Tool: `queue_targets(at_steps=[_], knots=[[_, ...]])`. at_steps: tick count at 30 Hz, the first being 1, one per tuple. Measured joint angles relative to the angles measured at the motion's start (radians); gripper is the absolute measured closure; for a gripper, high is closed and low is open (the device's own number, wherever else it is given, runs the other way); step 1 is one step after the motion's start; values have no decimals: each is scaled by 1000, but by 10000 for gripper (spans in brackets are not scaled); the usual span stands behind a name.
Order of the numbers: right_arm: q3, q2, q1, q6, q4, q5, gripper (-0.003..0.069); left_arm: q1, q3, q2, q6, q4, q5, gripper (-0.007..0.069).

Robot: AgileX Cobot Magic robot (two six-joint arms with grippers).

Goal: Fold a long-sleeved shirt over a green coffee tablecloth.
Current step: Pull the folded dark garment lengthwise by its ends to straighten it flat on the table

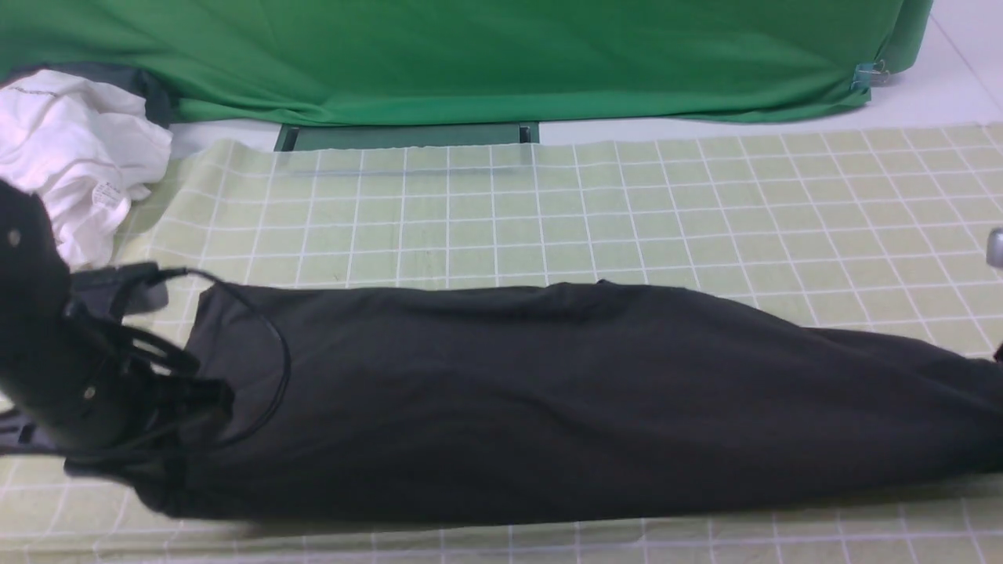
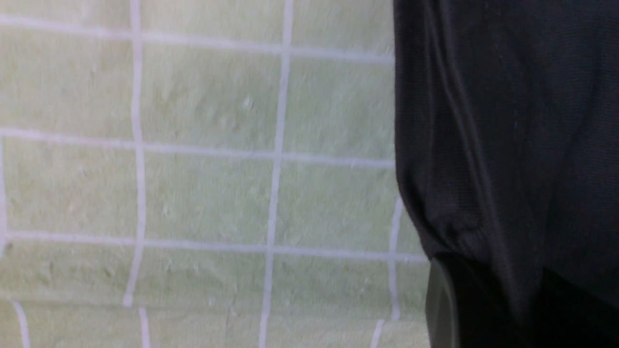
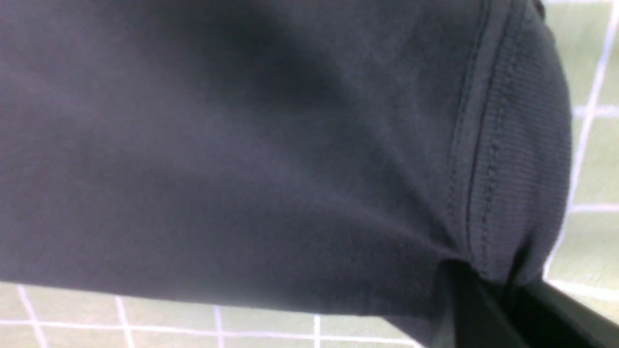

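The long-sleeved shirt (image 1: 548, 399), black and with no print showing, lies as a long band across the green coffee tablecloth (image 1: 627, 219). My left gripper (image 1: 176, 439) is at the band's left end, its tips lost among the dark cloth. In the left wrist view the left gripper (image 2: 483, 309) is shut on a bunched edge of the shirt (image 2: 508, 121). In the right wrist view the right gripper (image 3: 512, 299) pinches the shirt's ribbed, stitched edge (image 3: 522, 145). In the front view the shirt's right end runs off the picture's edge, and the right gripper's jaws are out of that view.
A crumpled white garment (image 1: 70, 149) lies at the back left, partly on the tablecloth. Plain deep-green fabric (image 1: 470, 55) hangs along the back, held by a blue clip (image 1: 862, 77). A dark green bar (image 1: 407, 137) sits under it.
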Motion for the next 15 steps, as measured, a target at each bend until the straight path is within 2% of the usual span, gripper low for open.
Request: queue_targets(at_steps=[3, 6, 7, 8, 9, 11, 12, 13, 14, 15], knots=[[63, -7, 0, 51, -32, -52, 542, 0, 32, -22, 0, 2, -4, 557], [80, -7, 0, 88, -63, -73, 428, 0, 35, -25, 1, 5, -17, 540], [80, -7, 0, 98, -71, -77, 356, 0, 35, -27, 2, 7, -19, 515], [80, -9, 0, 101, -74, -77, 324, 0, 35, -28, 2, 9, -17, 495], [79, -14, 0, 104, -76, -75, 237, 0, 35, -28, 3, 19, -13, 461], [76, -18, 0, 107, -77, -65, 182, 0, 35, -28, 5, 44, 1, 385], [64, -27, 0, 110, -78, -50, 95, 0, 25, -28, 5, 82, 28, 320], [57, -37, 0, 112, -78, -45, 60, 0, 16, -28, 5, 99, 50, 274], [56, -39, 0, 112, -78, -42, 53, 0, 13, -28, 5, 103, 55, 266], [45, -61, 0, 118, -76, -39, 25, 0, -12, -29, -5, 128, 94, 200]])
